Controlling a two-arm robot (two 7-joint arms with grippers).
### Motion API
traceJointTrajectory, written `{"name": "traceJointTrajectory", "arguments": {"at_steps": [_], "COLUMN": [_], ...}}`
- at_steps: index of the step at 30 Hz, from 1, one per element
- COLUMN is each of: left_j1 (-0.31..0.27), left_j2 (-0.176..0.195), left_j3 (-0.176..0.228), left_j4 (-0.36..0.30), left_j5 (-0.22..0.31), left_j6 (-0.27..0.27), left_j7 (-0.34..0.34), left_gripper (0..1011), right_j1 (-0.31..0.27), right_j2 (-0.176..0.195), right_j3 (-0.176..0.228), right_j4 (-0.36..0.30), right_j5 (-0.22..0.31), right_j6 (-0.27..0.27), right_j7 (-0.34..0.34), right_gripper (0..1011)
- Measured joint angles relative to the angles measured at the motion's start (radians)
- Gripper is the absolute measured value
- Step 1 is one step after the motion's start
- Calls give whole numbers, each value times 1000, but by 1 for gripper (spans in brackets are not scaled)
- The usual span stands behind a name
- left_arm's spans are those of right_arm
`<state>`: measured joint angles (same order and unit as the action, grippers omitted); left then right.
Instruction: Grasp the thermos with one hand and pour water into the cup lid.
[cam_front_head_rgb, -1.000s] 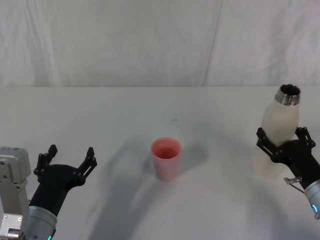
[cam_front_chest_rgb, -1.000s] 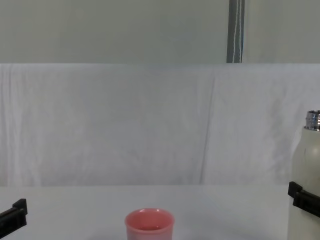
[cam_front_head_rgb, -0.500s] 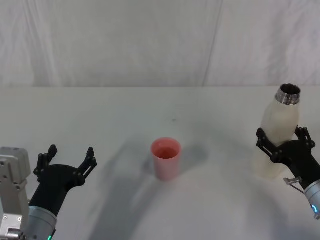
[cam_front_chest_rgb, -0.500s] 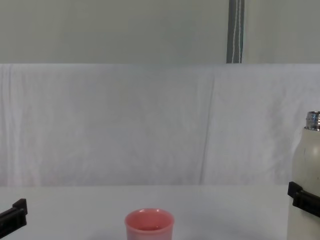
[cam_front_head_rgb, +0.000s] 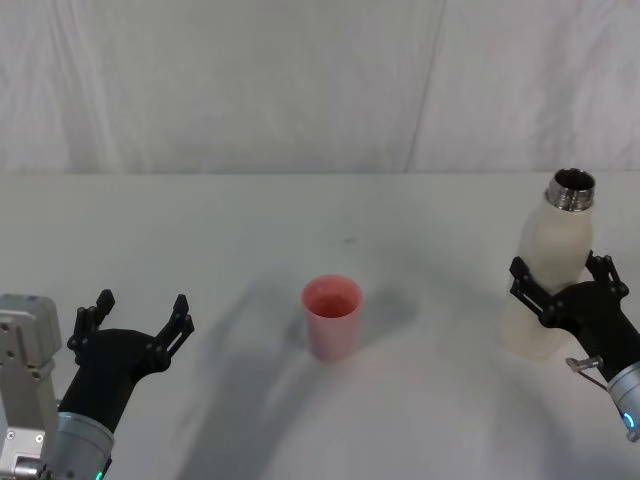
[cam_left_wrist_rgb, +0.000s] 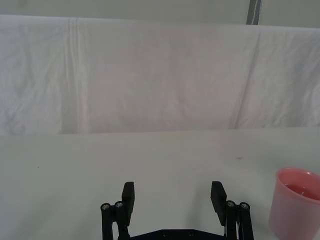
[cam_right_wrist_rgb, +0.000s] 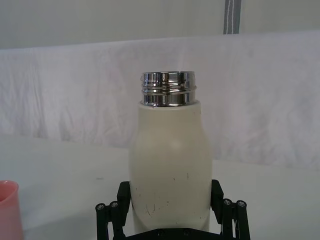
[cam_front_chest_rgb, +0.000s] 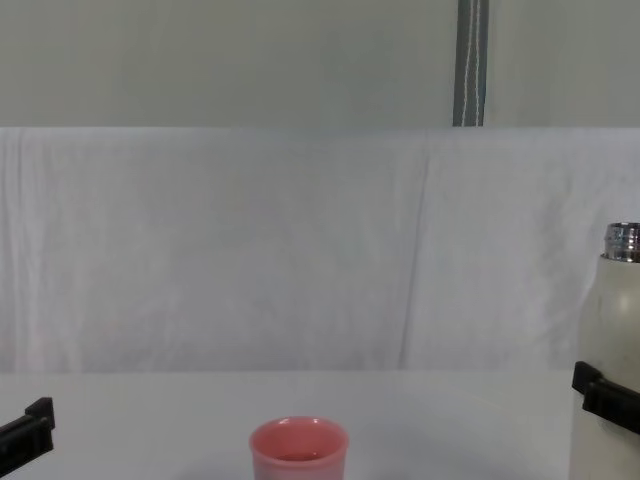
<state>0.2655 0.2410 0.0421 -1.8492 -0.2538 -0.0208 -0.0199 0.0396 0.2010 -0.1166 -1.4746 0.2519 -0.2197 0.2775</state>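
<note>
Bare white surface (cam_front_head_rgb: 220, 220) on every side, broken only by the pink cup lid (cam_front_head_rgb: 332, 316) standing midway between the spread left tool (cam_front_head_rgb: 135, 318) and the thermos (cam_front_head_rgb: 548, 275) clamped in the right tool (cam_front_head_rgb: 560, 285), with a draped white cloth (cam_front_head_rgb: 250, 80) closing off the far edge.

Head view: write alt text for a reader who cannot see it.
The right gripper grips an upright cream thermos at the white table's right side. A pink cup lid stands at centre; the open left gripper hovers at lower left.
</note>
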Motion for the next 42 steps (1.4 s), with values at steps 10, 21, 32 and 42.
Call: {"name": "traceJointTrajectory", "arguments": {"at_steps": [10, 21, 32, 42], "left_j1": [0, 0, 0, 0], "left_j2": [0, 0, 0, 0], "left_j3": [0, 0, 0, 0], "left_j4": [0, 0, 0, 0], "left_j5": [0, 0, 0, 0], "left_j6": [0, 0, 0, 0], "left_j7": [0, 0, 0, 0], "left_gripper": [1001, 1001, 1001, 1001], "right_j1": [-9, -23, -39, -52], "right_j2": [6, 11, 15, 18], "right_j3": [-3, 1, 10, 13], "right_j4": [-11, -27, -45, -59], "right_j5": [-8, -13, -9, -7], "right_j6": [3, 2, 6, 8], "right_j7": [-7, -12, -13, -14], "right_gripper": [1000, 1000, 1000, 1000]}}
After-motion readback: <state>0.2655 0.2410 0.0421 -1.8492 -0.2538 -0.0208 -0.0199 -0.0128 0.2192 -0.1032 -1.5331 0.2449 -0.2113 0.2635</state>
